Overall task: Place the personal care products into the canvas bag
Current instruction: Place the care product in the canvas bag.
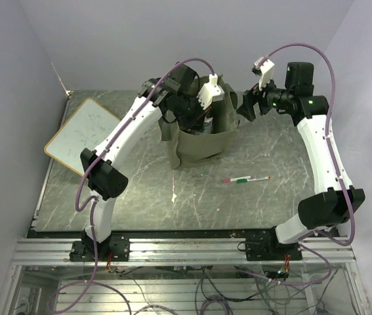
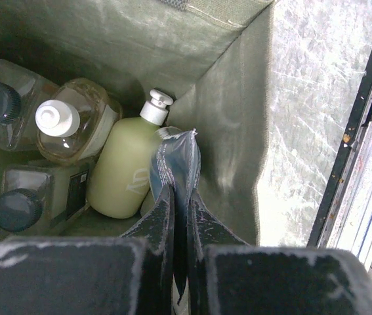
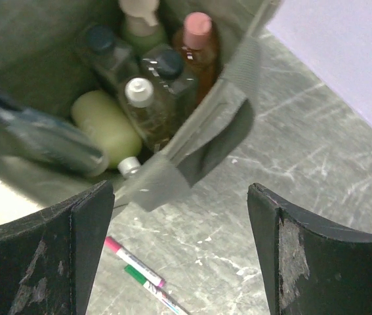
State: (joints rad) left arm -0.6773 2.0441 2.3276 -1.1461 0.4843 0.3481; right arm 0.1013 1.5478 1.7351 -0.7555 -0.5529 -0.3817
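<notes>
**Top external view:** The olive-green canvas bag (image 1: 202, 149) is seen standing open on the marble-patterned table (image 1: 140, 197), toward the far middle. The left gripper (image 1: 195, 118) is seen inside the bag's mouth. The right gripper (image 1: 247, 105) is held in the air at the bag's 2 o'clock, just outside the rim. A red-and-white pen (image 1: 246, 178) and a green-and-white pen are seen at the bag's 4 o'clock and a wood-framed whiteboard (image 1: 81, 136) at its 9 o'clock.

**Left wrist view:** The left gripper's jaws are pinched tight on a grey tube (image 2: 176, 164), which is held inside the bag close to a side wall. A yellow-green bottle (image 2: 123, 174) with a white cap is seen touching the tube at its 9 o'clock. An amber bottle (image 2: 81, 131) and dark-capped clear bottles (image 2: 5, 105) are packed farther toward 10 o'clock.

**Right wrist view:** The right gripper's jaws are spread wide, with nothing held. The bag's handle (image 3: 199, 141) is seen beyond them and the pens at 6 o'clock. A slim orange bottle (image 3: 199, 46) is seen inside the bag at 12 o'clock, among the other containers.
</notes>
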